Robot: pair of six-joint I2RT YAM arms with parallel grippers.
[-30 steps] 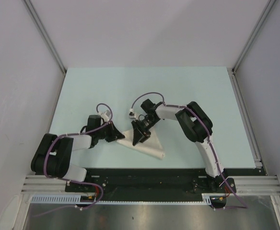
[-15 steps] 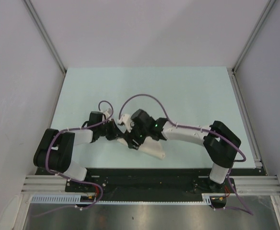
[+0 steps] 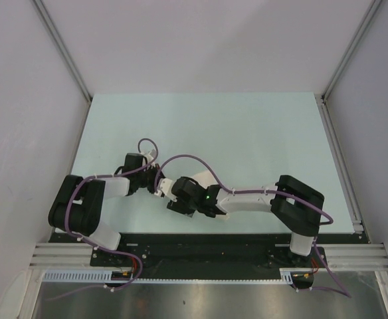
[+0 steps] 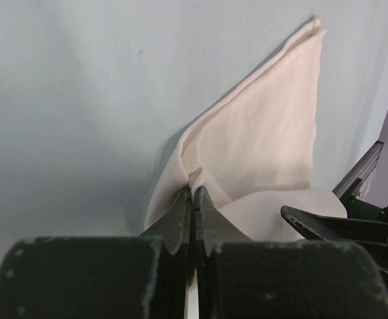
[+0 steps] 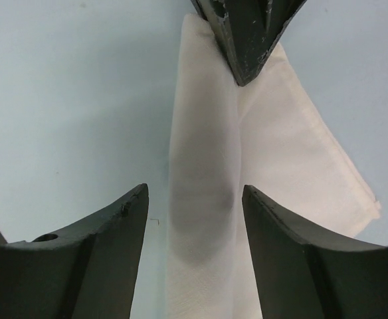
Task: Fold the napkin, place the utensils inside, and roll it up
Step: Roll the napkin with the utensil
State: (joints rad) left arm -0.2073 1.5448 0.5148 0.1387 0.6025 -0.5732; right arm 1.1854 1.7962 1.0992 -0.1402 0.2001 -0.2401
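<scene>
The white napkin lies partly rolled on the pale table. In the left wrist view its flat flap runs away from me to a corner. My left gripper is shut on a pinched fold at the napkin's edge. My right gripper is open, and its fingers straddle the rolled tube of napkin without touching it. The left gripper's tips rest on the napkin just ahead of it. From above, both grippers meet at the napkin's left end, and the right arm covers most of the cloth.
The pale blue table stretches back to grey walls. A metal rail runs along its right edge, and a black strip lines the near edge by the arm bases.
My right arm has turned its open gripper low over the napkin's roll. My left gripper has shifted slightly right onto the napkin's edge.
</scene>
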